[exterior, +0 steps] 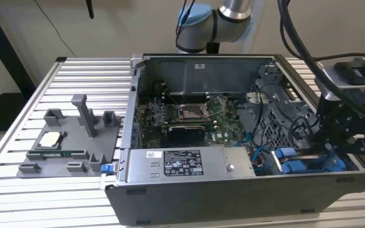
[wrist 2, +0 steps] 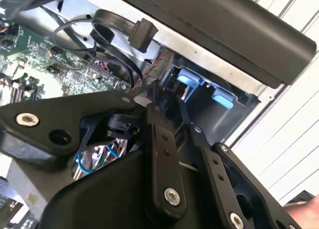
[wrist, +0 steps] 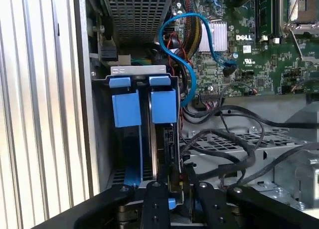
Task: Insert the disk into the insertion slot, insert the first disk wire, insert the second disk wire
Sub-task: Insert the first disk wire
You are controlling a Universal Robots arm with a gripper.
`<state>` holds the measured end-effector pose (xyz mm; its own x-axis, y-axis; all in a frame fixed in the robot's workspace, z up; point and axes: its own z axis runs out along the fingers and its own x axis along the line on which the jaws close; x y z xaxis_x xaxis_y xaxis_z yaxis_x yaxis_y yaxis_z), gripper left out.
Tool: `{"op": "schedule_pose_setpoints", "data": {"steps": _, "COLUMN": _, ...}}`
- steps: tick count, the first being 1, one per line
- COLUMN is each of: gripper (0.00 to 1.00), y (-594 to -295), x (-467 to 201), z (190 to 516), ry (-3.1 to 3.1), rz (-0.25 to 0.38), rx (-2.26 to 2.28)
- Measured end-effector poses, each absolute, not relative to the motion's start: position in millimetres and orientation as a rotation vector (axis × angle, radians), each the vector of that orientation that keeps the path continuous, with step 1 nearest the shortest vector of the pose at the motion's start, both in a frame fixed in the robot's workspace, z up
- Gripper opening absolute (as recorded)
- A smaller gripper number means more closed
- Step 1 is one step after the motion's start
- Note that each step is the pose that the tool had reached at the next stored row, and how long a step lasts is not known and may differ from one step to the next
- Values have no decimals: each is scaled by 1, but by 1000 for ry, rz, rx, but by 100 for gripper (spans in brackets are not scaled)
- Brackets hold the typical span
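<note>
Ribbed metal surface [exterior: 74, 76] under a pale wall [exterior: 125, 23] carries the open computer case [exterior: 233, 204]. From my station the disk [wrist: 162, 149] is what I look for first. In the first wrist view it stands on edge inside the insertion slot [exterior: 296, 166], at the near corner of the case on the exterior view's right. I see only its thin silvery edge; the label and flat faces are hidden by the slot's walls. Its long axis runs along the slot, from the claw [wrist: 174, 189] toward the two blue fittings [wrist: 163, 105] at the far end. The claw stands narrow around the disk's near end, with a scrap of blue between its tips, though the contact itself is hard to make out. Loose black cables [wrist: 259, 120] and a blue cable [wrist: 188, 87] lie just beside the slot. Further out sit the motherboard [exterior: 189, 111] and the labelled power-supply box [exterior: 182, 164]. Beside the case, on the exterior view's left, is a grey fixture tray [exterior: 68, 142].
</note>
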<state>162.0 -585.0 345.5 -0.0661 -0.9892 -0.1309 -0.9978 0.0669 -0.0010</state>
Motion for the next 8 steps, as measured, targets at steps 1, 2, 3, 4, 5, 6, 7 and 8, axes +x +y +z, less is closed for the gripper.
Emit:
{"op": "schedule_pose_setpoints", "data": {"steps": 1, "gripper": 27, "y": -585, "x": 162, "z": 350, "ry": 2222, "rz": 135, "rx": -2078}}
{"op": "schedule_pose_setpoints", "data": {"steps": 2, "gripper": 27, "y": -585, "x": 162, "z": 354, "ry": 2222, "rz": 135, "rx": -2078}}
{"op": "schedule_pose_setpoints", "data": {"steps": 3, "gripper": 27, "y": -585, "x": 162, "z": 357, "ry": 2222, "rz": 135, "rx": -2078}}
{"op": "schedule_pose_setpoints", "data": {"steps": 4, "gripper": 27, "y": -585, "x": 162, "z": 360, "ry": 2222, "rz": 135, "rx": -2078}}
{"op": "schedule_pose_setpoints", "data": {"steps": 5, "gripper": 27, "y": -585, "x": 162, "z": 364, "ry": 2222, "rz": 135, "rx": -2078}}
{"op": "schedule_pose_setpoints", "data": {"steps": 6, "gripper": 27, "y": -585, "x": 162, "z": 367, "ry": 2222, "rz": 135, "rx": -2078}}
{"op": "schedule_pose_setpoints", "data": {"steps": 7, "gripper": 27, "y": -585, "x": 162, "z": 370, "ry": 2222, "rz": 135, "rx": -2078}}
{"op": "schedule_pose_setpoints", "data": {"steps": 8, "gripper": 27, "y": -584, "x": 162, "z": 371, "ry": 2222, "rz": 136, "rx": -2078}}
